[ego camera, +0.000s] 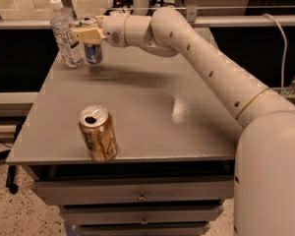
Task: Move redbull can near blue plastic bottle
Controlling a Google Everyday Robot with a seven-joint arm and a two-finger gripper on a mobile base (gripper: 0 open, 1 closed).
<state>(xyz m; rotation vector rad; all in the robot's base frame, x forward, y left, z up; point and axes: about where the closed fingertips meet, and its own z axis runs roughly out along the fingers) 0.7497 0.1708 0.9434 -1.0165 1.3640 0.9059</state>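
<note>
The redbull can [92, 52], slim, silver and blue with a silver top, is at the table's far left, right beside the blue plastic bottle [66, 36], a clear bottle with a white cap and a white-and-dark label. My gripper [87, 35] reaches in from the right on the white arm and is shut on the redbull can around its upper half. The can's base is at or just above the tabletop; I cannot tell which. The can and the bottle stand close, with a narrow gap between them.
A wider gold can [98, 133], opened, stands near the front left edge of the grey table [152, 112]. Drawers sit under the tabletop. A rail and glass run behind the far edge. My white arm spans the table's right side.
</note>
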